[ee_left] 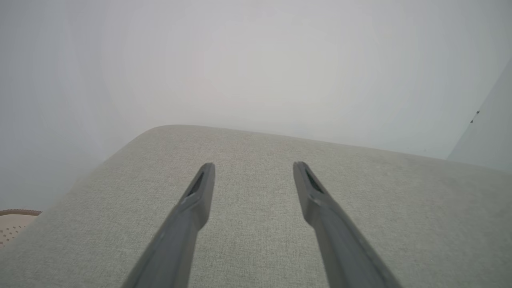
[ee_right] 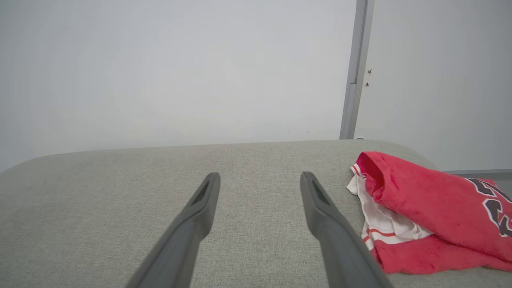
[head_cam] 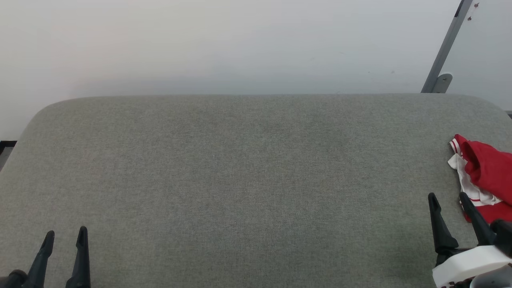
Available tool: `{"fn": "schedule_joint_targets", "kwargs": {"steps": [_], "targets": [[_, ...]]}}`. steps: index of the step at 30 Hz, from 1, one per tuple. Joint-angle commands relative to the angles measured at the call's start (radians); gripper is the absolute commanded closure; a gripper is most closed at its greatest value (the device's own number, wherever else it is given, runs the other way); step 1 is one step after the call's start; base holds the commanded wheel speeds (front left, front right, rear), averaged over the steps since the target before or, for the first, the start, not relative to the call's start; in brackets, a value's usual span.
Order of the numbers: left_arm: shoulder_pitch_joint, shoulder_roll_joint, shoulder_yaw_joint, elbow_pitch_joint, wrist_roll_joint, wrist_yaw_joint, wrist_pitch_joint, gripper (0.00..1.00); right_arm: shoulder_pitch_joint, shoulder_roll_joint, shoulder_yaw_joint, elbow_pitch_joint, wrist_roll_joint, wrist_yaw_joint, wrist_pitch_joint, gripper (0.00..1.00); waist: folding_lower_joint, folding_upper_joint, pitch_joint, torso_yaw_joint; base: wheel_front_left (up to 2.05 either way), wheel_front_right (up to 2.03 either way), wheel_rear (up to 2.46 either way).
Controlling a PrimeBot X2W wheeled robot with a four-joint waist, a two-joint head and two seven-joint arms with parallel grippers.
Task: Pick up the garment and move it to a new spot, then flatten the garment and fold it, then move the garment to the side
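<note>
The garment [head_cam: 490,172], a red shirt with white sleeves and striped trim, lies crumpled at the right edge of the grey padded table [head_cam: 240,180], partly cut off by the head view's edge. In the right wrist view the garment [ee_right: 424,208] lies to the right of the fingers, with black numerals showing. My right gripper [head_cam: 449,198] stands open just left of the shirt, with nothing between its fingers; the right gripper [ee_right: 260,180] hovers over bare fabric. My left gripper [head_cam: 66,234] is open at the lower left over bare table, and the left gripper [ee_left: 254,170] holds nothing.
A pale wall rises behind the table. A grey metal post [head_cam: 444,52] leans at the back right, and the same post [ee_right: 354,72] stands behind the table in the right wrist view. The table's rounded far corners [head_cam: 52,106] drop off to the floor.
</note>
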Motion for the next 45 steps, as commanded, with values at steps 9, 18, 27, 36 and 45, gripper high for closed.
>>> {"fn": "schedule_joint_targets", "kwargs": {"steps": [9, 18, 27, 36, 45], "targets": [[0.007, -0.001, -0.010, 0.004, -0.003, -0.003, -0.005, 0.00, 0.029, 0.017, -0.008, -0.039, -0.006, -0.001, 0.020, 0.00, 0.0000, 0.0000, -0.002, 0.001, 0.00, 0.00, 0.00], [-0.001, -0.034, -0.021, 0.030, -0.019, 0.000, 0.007, 1.00, 0.035, 0.037, -0.007, -0.008, 0.011, 0.000, 0.026, 1.00, 0.0000, 0.0000, -0.001, 0.000, 0.00, 0.00, 0.00], [-0.039, -0.063, -0.015, 0.044, -0.159, 0.000, 0.052, 1.00, 0.013, 0.054, -0.014, 0.000, 0.168, 0.000, 0.060, 1.00, 0.0000, 0.0000, 0.002, -0.004, 0.00, 0.00, 0.00], [-0.073, -0.089, -0.010, 0.058, -0.283, -0.001, 0.093, 1.00, -0.005, 0.069, -0.019, 0.006, 0.308, 0.000, 0.086, 1.00, 0.0000, 0.0000, 0.005, -0.009, 0.00, 0.00, 0.00], [-0.104, -0.113, -0.005, 0.069, -0.396, -0.001, 0.129, 1.00, -0.022, 0.082, -0.023, 0.012, 0.435, 0.000, 0.111, 1.00, 0.0000, 0.0000, 0.008, -0.013, 0.00, 0.00, 0.00]]}}
